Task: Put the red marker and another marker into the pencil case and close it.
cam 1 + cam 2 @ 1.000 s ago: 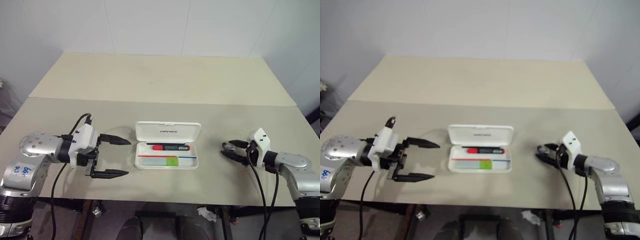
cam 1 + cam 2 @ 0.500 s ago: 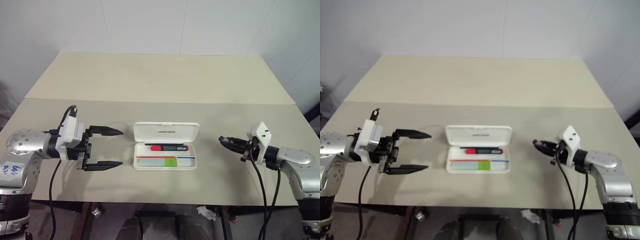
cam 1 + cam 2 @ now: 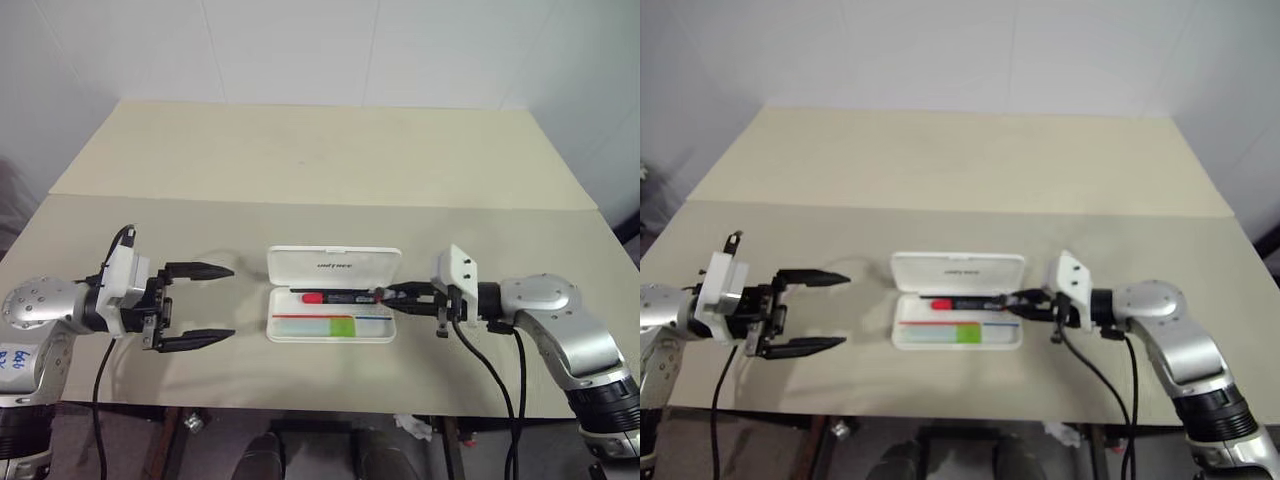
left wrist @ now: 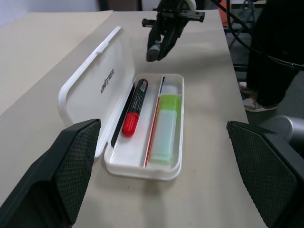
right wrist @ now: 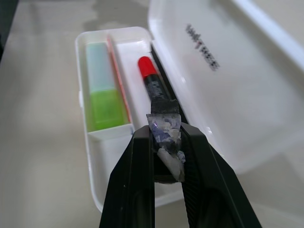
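two markers already lie in the pencil case, open on the counter, lid up. the green highlighter fills the front slot, the red marker the back. right claw is pinched narrow at the case's right end, probably to close it; left claw waits wide, well apart.

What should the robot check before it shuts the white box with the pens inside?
1. Red marker lies inside the pencil case: ok.
2. Green highlighter lies in its own compartment: ok.
3. Lid shut: not ok, it stands open.
4. Right gripper clear of the case: not ok, its tips hover over the case's right end.
5. Left gripper clear of the case: ok, open, off to the side.
6. Right gripper empty: cannot tell, a patchy scrap sits between its fingers.
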